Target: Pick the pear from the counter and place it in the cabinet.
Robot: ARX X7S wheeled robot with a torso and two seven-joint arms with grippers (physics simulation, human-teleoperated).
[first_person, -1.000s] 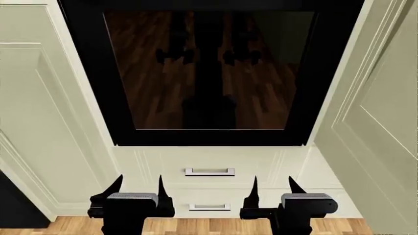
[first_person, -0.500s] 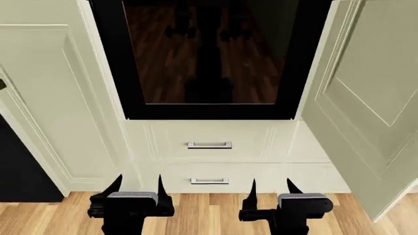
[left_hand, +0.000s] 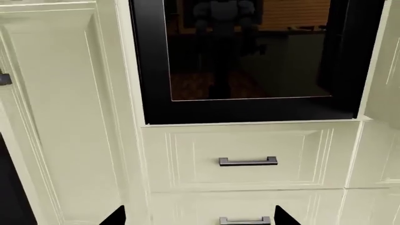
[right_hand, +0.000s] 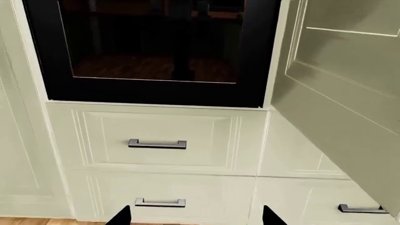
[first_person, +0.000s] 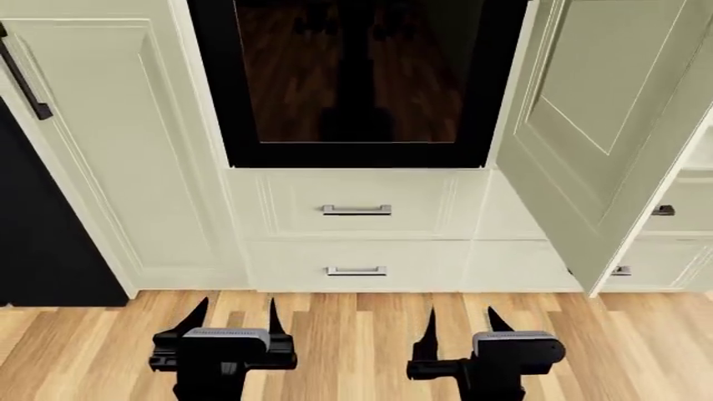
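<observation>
Only the cabinet (first_person: 368, 221) is seen: a cream-white unit with panelled fronts. Two drawers with silver bar handles are stacked directly beneath the black glass-fronted unit (first_person: 356, 75). Its panelled door (first_person: 590, 125) is swung open, just right of that unit.

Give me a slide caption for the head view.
Both open grippers, left and right, hover empty over wood floor, facing two cream drawers beneath a black glass-fronted unit.

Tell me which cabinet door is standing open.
The door on the right, swung outward beside the black glass-fronted unit; the panelled door on the left sits flush and shut.
</observation>
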